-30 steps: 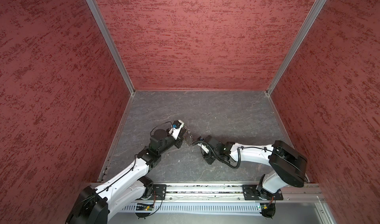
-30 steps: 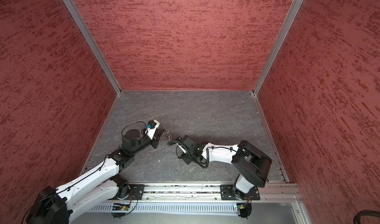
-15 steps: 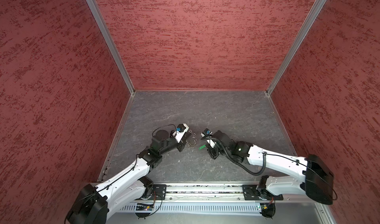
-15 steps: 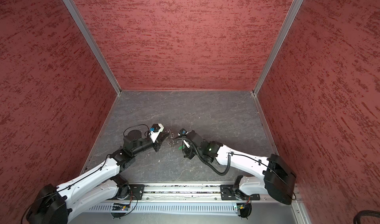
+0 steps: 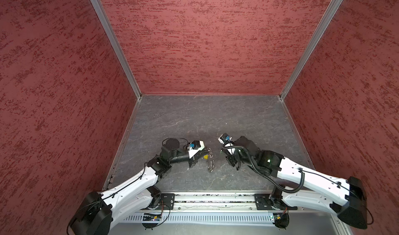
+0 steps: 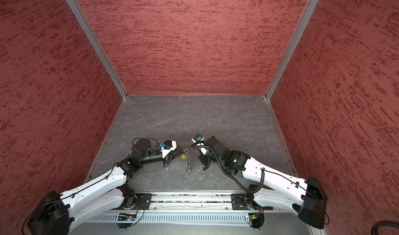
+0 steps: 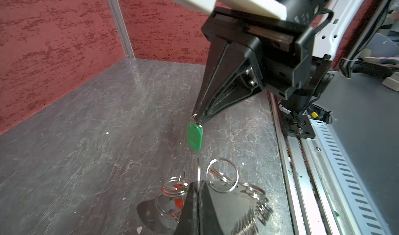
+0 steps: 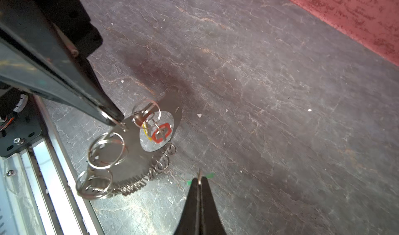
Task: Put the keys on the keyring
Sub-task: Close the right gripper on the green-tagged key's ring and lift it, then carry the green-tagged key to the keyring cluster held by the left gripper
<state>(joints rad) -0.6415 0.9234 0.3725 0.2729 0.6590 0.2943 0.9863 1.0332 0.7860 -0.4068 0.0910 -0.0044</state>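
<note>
right gripper (image 7: 199,118): pinched shut on the small wire loop (image 7: 194,117) of the green key (image 7: 195,136). left gripper (image 8: 116,119): clamped on the keyring (image 5: 210,162), lower centre in a top view. light, dangling, likely to swing; hold by the loop. smooth plastic tag; thin springy steel rings (image 8: 106,149); flat metal plate (image 8: 129,158).

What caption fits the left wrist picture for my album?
The right gripper dangles the green key by its little ring, close to the keyring pinched in the left gripper.
</note>
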